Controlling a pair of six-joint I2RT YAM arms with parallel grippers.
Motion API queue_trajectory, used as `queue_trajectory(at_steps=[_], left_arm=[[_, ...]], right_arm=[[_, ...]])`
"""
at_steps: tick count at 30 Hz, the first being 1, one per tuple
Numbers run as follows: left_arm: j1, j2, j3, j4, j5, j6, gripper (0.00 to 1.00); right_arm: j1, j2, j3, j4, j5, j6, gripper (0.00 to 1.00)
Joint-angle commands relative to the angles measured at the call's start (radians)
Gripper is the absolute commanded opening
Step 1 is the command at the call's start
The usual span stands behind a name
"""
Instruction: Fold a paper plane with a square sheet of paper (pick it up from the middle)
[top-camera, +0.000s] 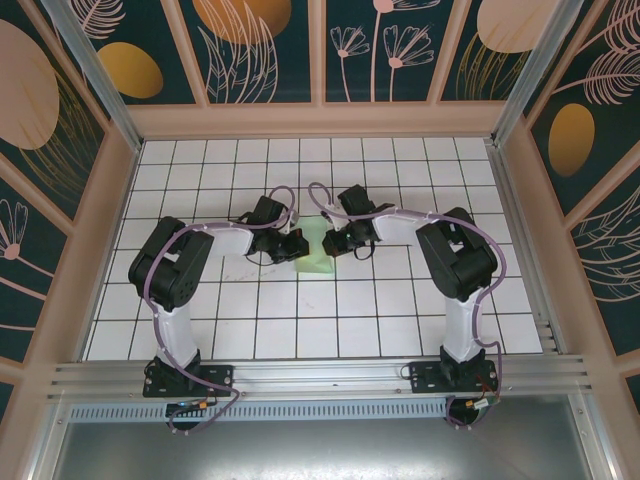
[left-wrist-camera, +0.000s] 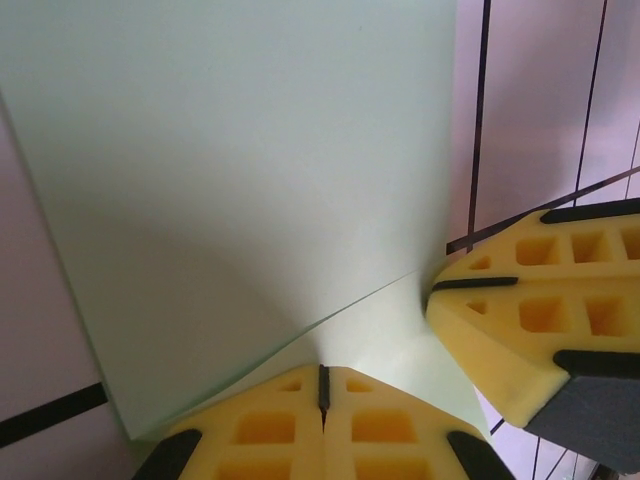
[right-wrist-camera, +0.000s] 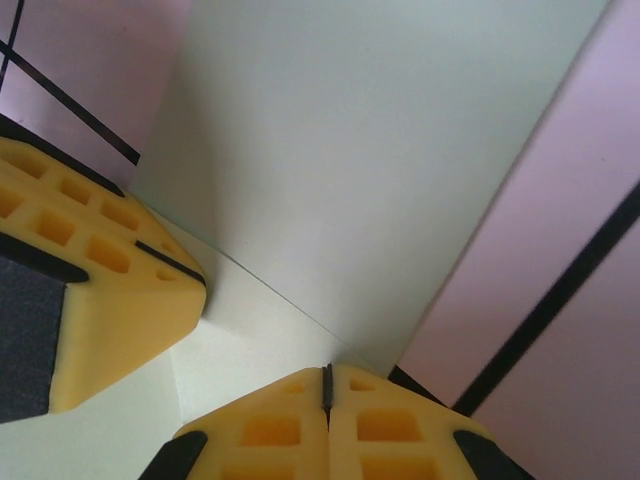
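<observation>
Left wrist | left gripper (left-wrist-camera: 323, 375) and right gripper (right-wrist-camera: 327, 372) closed, tips on paper (left-wrist-camera: 250, 180) | I judge: flattening its fold.

Green sheet of paper (top-camera: 318, 260) between left pincer (top-camera: 297, 246) and right pincer (top-camera: 335, 243), both touching.

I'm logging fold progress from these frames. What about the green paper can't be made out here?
Top view: paper too small to count folds; left gripper and right gripper cover its side edges near the middle.
Left wrist view: paper cut off by the top edge; its near corner hidden behind the left fingers.
Right wrist view: paper runs off the top; right fingers hide its near part.
</observation>
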Motion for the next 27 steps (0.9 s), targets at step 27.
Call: queue_trajectory(at_steps=[27], left_arm=[[-0.005, 0.039, -0.095, -0.015, -0.097, -0.031, 0.00]], right_arm=[[0.171, -0.045, 0.040, -0.107, 0.160, 0.634, 0.00]])
